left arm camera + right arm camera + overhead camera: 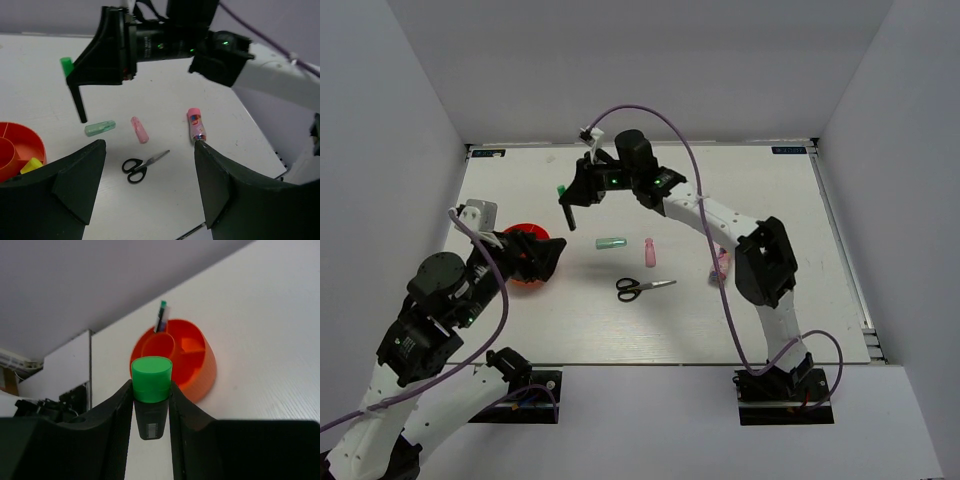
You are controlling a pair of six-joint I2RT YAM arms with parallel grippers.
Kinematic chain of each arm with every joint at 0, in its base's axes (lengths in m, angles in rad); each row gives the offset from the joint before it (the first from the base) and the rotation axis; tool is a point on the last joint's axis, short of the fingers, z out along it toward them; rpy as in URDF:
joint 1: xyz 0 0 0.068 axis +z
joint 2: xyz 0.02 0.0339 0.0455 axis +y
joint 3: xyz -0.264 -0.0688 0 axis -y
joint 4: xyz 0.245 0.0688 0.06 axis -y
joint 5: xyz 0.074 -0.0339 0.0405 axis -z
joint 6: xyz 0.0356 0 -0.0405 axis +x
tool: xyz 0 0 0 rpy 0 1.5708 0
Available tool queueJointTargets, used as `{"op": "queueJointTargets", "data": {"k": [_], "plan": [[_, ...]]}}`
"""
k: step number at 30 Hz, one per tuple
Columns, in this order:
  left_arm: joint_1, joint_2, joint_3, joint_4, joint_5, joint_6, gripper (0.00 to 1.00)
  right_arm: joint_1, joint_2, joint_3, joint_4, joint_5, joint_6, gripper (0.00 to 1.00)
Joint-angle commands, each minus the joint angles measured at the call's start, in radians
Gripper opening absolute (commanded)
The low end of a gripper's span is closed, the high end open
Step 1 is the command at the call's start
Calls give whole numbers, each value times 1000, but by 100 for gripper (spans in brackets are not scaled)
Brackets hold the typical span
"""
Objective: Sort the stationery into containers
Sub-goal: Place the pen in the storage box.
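**Item:** green-capped marker [151, 390].
**Location:** clamped near its cap end in your right gripper [151, 407], hanging cap-up, short of the orange divided cup [202, 372].
**Handling:** likely light, rigid and smooth-barrelled, so it may swing or slip. Hold it mid-barrel.
**Left gripper** [150, 190]: jaws apart, holding nothing.

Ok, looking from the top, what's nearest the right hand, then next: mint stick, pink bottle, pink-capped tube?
1. Mint plastic stick, just beside the right hand.
2. Small pink bottle, further right.
3. Pink-capped tube, farthest right.
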State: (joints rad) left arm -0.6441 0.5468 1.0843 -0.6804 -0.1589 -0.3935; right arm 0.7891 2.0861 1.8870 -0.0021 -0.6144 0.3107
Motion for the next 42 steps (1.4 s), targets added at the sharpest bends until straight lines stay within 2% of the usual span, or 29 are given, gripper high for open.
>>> {"op": "queueJointTargets", "data": {"k": [1,4,8,12,18,32,42], "plan": [[-5,10,46,-27,42,-1,82,38,58,90,341,-81,142,0],[-6,1,45,-37,48,7,82,76,170,216,323,-53,153,0],[-3,-19,22,-31,47,21,82,120,232,290,373,30,148,0],[-2,-15,11,-27,42,38,82,166,224,224,464,113,71,0],[-3,-24,-9,-21,32,47,82,208,232,152,536,243,64,0],[-2,-51,-8,-44,18,53,82,282,195,20,492,390,11,0],[0,-70,-21,-57,25,50,82,329,160,-55,465,426,-42,0]]}}
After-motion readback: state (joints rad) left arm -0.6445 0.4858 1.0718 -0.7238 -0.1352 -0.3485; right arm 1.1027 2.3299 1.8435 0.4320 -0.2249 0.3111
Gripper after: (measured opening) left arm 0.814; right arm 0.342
